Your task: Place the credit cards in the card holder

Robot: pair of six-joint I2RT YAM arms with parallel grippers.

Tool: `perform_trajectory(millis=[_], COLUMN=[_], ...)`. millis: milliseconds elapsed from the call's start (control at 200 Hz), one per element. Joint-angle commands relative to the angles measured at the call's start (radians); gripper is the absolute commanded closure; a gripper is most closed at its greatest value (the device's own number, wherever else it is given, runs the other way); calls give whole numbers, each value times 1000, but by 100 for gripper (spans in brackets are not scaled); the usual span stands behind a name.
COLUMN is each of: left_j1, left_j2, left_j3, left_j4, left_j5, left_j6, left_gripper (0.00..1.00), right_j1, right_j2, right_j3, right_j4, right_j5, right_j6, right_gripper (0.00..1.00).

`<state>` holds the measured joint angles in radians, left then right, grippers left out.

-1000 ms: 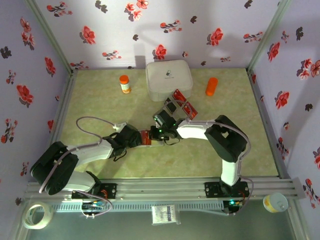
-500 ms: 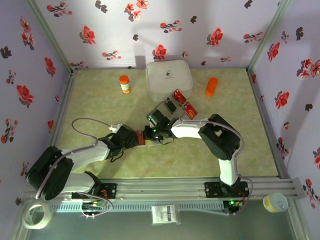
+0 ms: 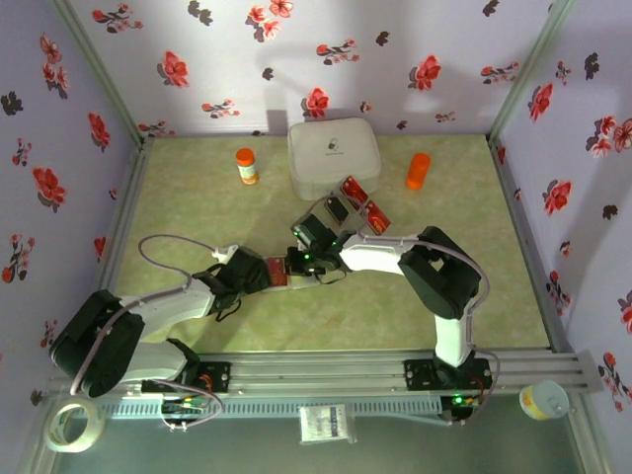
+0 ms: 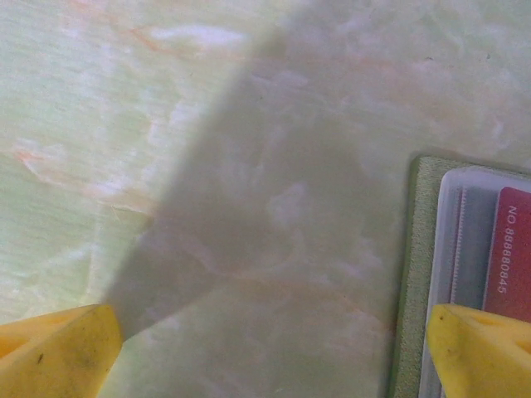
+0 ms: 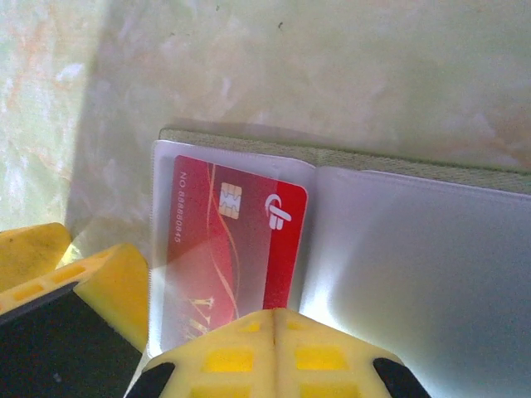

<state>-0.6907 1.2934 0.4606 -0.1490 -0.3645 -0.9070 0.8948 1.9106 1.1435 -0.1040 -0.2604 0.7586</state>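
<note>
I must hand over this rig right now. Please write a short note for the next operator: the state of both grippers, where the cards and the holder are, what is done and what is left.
Left gripper: open, holding nothing, low over the table, one finger above the card holder edge.
Right gripper: fingers shut, tips at the near end of a red card; pinching or pushing, I cannot tell.
Card holder: lies open between the grippers.
Done: the red card is partly under a clear sleeve.
Left: seat it, then put in the loose cards lying in front of the white box.
</note>
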Motion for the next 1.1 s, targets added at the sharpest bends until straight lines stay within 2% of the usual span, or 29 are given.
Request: perform_trajectory(millis=[0, 365, 680, 800, 1095], left_j1=[17, 17, 17, 17, 17], left_j2=[50, 64, 73, 70, 71], left_j3=[-50, -49, -49, -51, -55], left_j4=[-73, -63, -54, -54, -50], left_j5=[9, 9, 12, 13, 14], left_j6=[-9, -8, -6, -6, -8], left_gripper=[3, 3, 3, 3, 3], right_j1=[2, 2, 13, 13, -3], right_j2=[6, 97, 120, 90, -16], right_j3=[40, 108, 121, 118, 84], right_j4=[-42, -68, 4, 6, -79], right_j5=[30, 12, -48, -46, 55], right_j6=[-30, -45, 15, 14, -37], right_gripper=[95, 96, 98, 99, 99])
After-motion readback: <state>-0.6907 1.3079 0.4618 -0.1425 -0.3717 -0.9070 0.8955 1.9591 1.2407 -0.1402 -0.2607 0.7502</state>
